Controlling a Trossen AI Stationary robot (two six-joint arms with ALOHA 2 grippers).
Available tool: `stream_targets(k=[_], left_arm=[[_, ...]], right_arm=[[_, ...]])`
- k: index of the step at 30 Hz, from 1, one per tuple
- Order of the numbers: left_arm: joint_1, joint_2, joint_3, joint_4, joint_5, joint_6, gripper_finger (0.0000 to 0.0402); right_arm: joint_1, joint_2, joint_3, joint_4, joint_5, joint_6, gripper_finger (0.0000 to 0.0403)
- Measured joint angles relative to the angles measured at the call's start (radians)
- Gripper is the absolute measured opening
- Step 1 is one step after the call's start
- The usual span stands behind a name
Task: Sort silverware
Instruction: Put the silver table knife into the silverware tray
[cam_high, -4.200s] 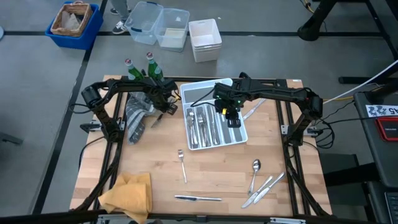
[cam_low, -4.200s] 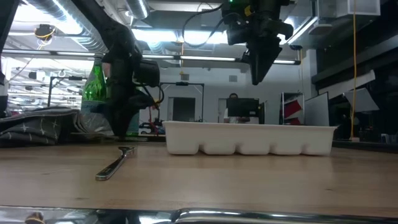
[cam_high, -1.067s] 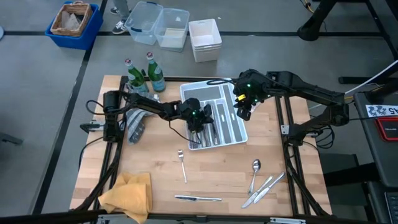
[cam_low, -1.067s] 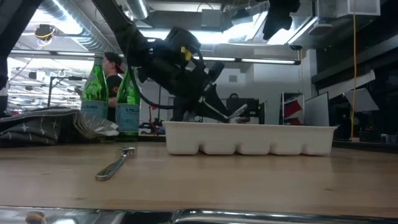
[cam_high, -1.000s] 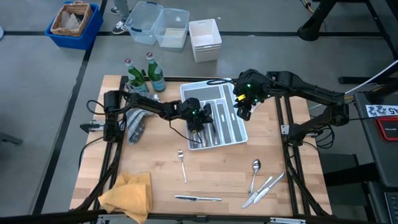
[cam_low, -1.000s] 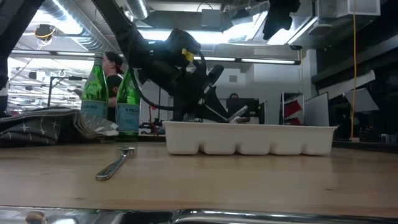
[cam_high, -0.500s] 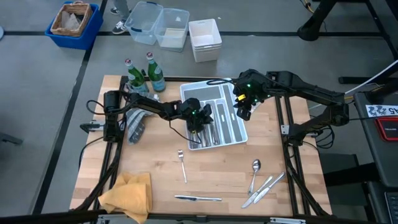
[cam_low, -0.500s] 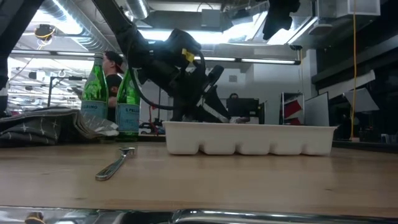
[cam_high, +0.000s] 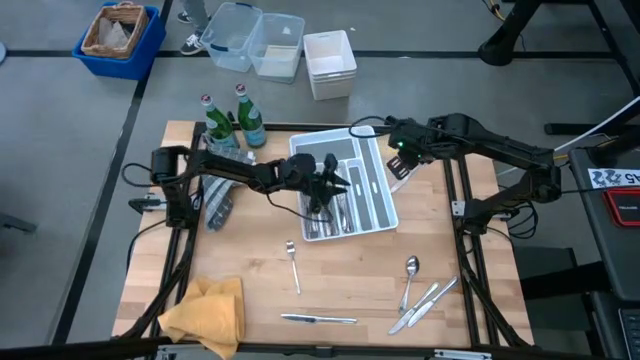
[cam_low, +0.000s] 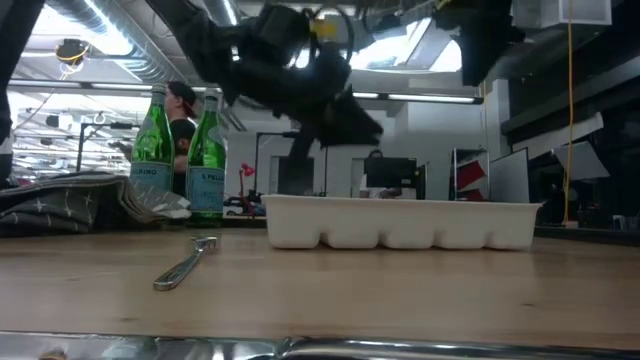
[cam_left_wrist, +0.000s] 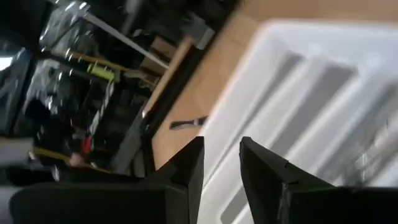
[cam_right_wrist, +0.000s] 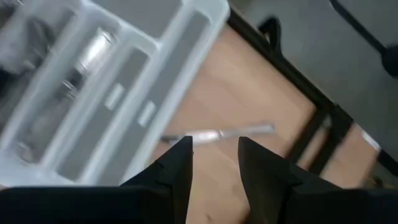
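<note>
The white compartmented tray lies at the table's far middle, with several pieces of silverware in its left compartments. My left gripper hovers open above the tray, nothing between its fingers. My right gripper hangs open, tipped downward, over the wood just right of the tray. One knife lies on the wood just right of the tray. Loose on the table are a fork, a knife, a spoon and two more pieces.
Two green bottles stand at the far left, with a grey cloth beside them. A yellow cloth lies at the near left corner. Bins sit on the floor beyond the table. A person shows behind the bottles.
My left gripper has risen out of the tray and rolled; the shiny piece seen at its fingertips earlier is no longer with it. My right gripper has turned and tipped further downward, shifting a little past the tray's right edge.
</note>
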Motion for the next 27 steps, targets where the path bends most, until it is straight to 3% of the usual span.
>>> stream_targets(k=[8,16,22,27], left_arm=[[0.001,-0.100,0.000,-0.007,0.000,-0.384,0.0091],[0.003,-0.118,0.000,-0.055,-0.001,-0.531,0.0088],[0.002,-0.118,0.000,-0.157,0.000,-0.581,0.0088],[0.002,-0.118,0.000,-0.205,0.000,-0.772,0.0088]], right_arm=[[-0.111,0.000,-0.075,0.013,-0.097,0.006,0.0131],[-0.275,0.000,-0.260,0.050,-0.134,0.136,0.0131],[-0.358,0.000,-0.408,0.229,-0.211,0.265,0.0131],[-0.394,0.000,-0.503,0.420,-0.213,0.265,0.0131]])
